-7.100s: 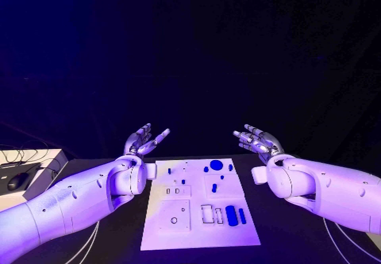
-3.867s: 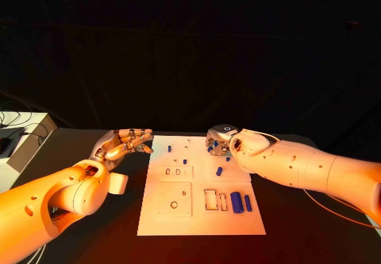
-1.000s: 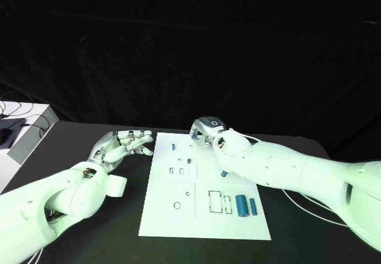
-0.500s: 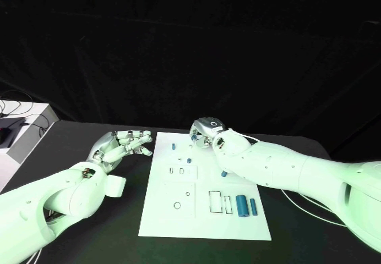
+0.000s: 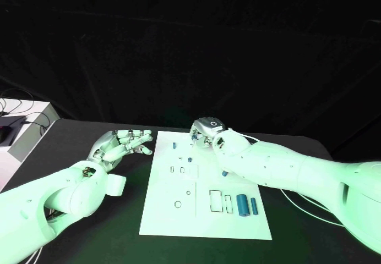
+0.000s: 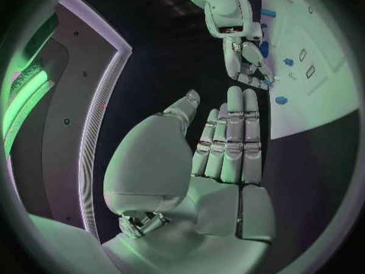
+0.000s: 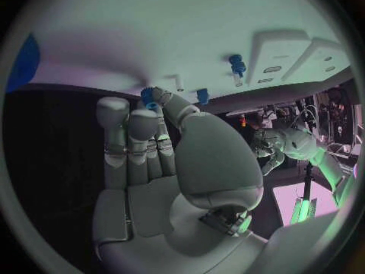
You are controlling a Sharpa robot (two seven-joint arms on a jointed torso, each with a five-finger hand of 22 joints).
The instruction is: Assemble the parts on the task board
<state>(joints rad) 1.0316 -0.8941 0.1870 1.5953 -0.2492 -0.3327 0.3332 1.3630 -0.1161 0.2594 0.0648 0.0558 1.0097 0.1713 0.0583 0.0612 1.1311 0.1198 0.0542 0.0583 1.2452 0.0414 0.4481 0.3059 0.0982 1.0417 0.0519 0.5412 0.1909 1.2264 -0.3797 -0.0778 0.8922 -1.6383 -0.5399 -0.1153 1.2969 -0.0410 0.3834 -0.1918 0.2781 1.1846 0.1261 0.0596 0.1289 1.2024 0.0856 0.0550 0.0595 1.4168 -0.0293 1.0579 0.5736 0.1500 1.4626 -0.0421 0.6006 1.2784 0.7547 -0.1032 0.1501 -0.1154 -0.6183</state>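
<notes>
The white task board (image 5: 199,214) lies in the middle of the black table. My right hand (image 5: 205,132) hangs fingers-down over its far edge. In the right wrist view its thumb and a finger (image 7: 140,125) pinch a small blue part (image 7: 148,97) just above the board (image 7: 190,24). My left hand (image 5: 123,145) hovers left of the board, palm up, fingers close together and empty. A blue peg (image 5: 174,146) stands near the far left of the board, and another blue peg (image 5: 224,173) sits beside my right forearm. Two blue cylinders (image 5: 241,201) lie at the near right.
Rectangular slots (image 5: 214,201) and a ring outline (image 5: 177,204) mark the near half of the board. A white box with cables (image 5: 20,126) stands at the table's far left. A large blue disc (image 7: 25,61) lies on the board beside my right hand.
Since seven seconds ago my right hand has turned over and come down at the board's far edge, and my left hand has moved at about the same height. In the last second neither hand has visibly moved.
</notes>
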